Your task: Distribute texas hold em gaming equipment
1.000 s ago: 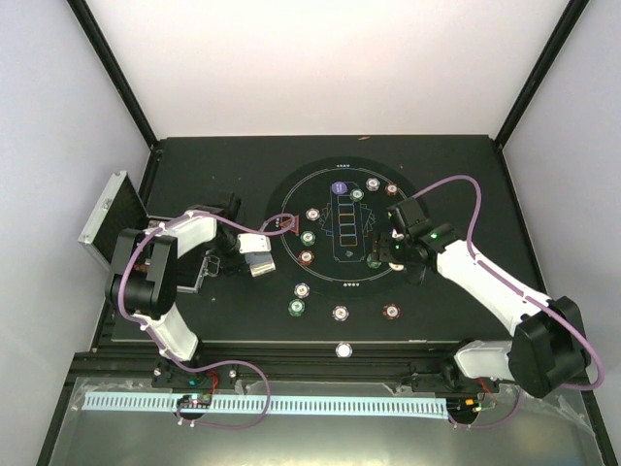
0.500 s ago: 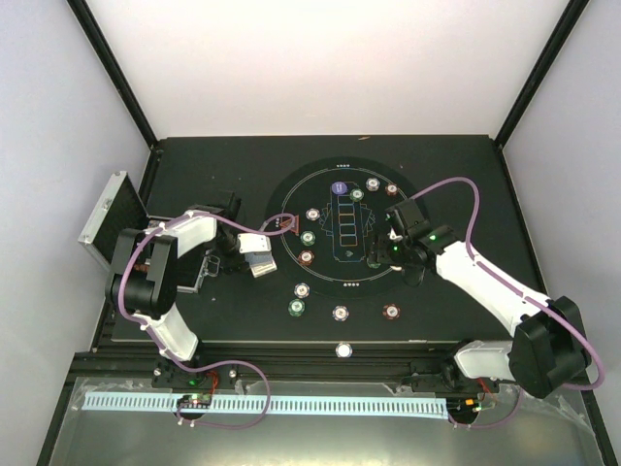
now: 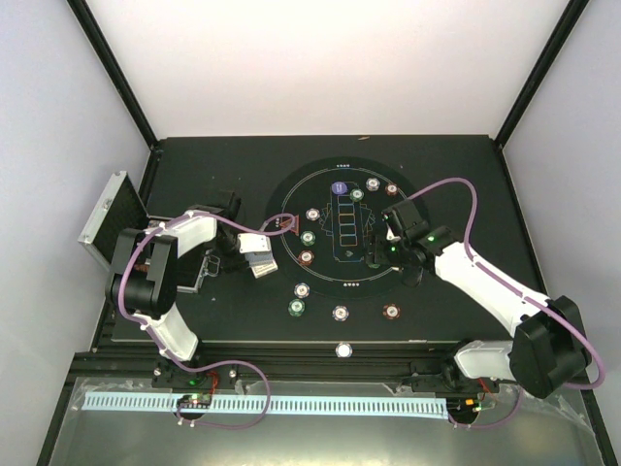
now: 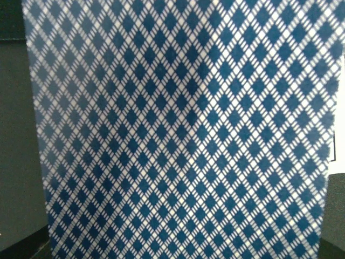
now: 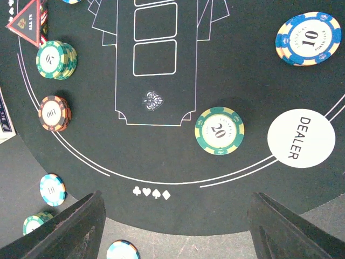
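A black table (image 3: 456, 165) carries a round printed poker layout (image 3: 291, 199), and a silver ribbed case (image 3: 105, 218) stands open at its left edge. Left of the layout, the left gripper (image 3: 254, 254) is clamped on the playing cards (image 4: 178, 135), whose blue diamond backs fill its wrist view. Over the layout's right side, the right gripper (image 5: 177, 197) is spread wide. A green chip (image 5: 219, 130) lies flat ahead of its fingers (image 5: 81, 221), touching neither, beside the white dealer disc (image 5: 301, 138).
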